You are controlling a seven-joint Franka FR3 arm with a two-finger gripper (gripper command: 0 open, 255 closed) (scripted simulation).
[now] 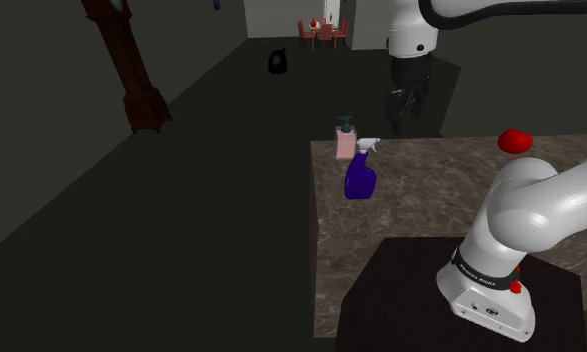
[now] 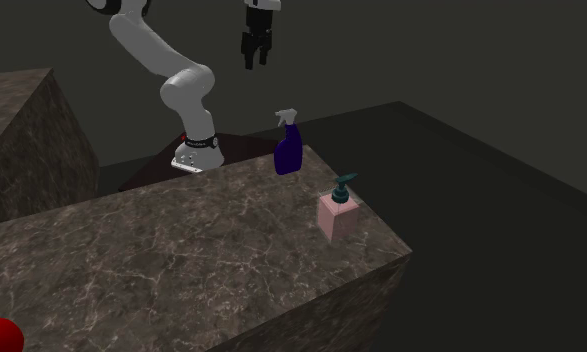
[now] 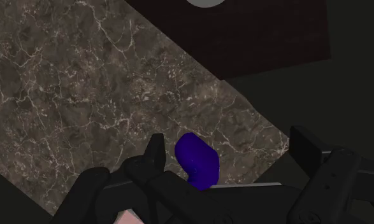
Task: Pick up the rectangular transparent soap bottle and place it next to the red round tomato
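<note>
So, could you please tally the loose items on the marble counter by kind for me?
Soap bottles: 1, the pink soap bottle with a teal pump
Spray bottles: 1, the dark blue spray bottle
Tomatoes: 1, the red tomato
Unidentified items: 1, the thin dark item partly in view
Total: 4
</note>
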